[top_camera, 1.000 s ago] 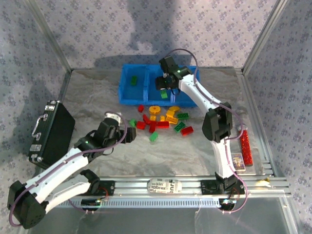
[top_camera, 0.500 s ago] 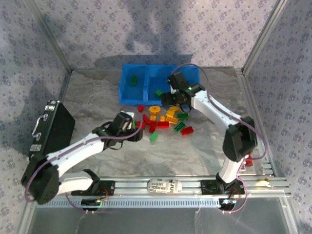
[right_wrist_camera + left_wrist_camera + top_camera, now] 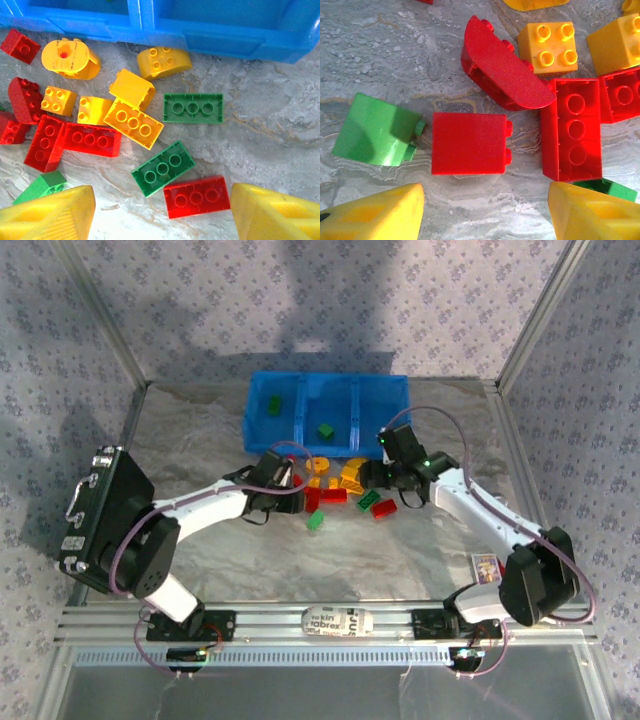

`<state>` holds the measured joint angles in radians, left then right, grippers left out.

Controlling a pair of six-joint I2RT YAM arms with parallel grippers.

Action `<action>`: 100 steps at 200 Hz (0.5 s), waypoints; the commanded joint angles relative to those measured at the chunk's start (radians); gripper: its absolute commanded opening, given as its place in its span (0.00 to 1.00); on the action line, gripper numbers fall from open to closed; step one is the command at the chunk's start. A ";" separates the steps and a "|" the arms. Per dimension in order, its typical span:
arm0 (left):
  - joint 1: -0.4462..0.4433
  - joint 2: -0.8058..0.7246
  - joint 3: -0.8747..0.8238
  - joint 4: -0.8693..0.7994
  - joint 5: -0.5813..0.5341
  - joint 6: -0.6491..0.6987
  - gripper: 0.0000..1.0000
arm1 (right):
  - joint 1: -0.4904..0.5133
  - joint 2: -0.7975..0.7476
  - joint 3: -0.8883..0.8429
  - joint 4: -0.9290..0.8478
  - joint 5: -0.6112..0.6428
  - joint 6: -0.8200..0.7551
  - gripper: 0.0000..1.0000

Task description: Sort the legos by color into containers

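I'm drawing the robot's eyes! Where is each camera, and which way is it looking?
Top external: above and behind, looking down at the table; left arm and right arm show.
Left wrist: on the left arm, facing down at legos; left end effector's yellow fingertips at bottom.
Right wrist: on the right arm, facing legos and blue tray; right end effector's fingertips at bottom.
Shared: both wrist views show the yellow four-stud brick.

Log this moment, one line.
left gripper open over red brick | right gripper open over loose legos | blue tray holds two green legos
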<state>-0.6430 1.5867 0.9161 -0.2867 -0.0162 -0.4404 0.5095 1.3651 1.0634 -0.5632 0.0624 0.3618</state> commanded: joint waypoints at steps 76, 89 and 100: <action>0.040 0.136 0.119 -0.031 0.030 0.077 0.65 | -0.022 -0.091 -0.116 0.050 -0.017 0.047 0.71; 0.039 0.150 0.126 -0.035 0.035 0.074 0.64 | -0.024 -0.100 -0.126 0.057 -0.017 0.049 0.71; 0.039 0.158 0.128 -0.033 0.036 0.070 0.62 | -0.026 -0.106 -0.132 0.061 -0.019 0.050 0.71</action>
<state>-0.6041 1.7233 1.0142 -0.2935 -0.0036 -0.3855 0.4919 1.2945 0.9508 -0.5179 0.0521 0.3939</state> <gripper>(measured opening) 0.634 0.712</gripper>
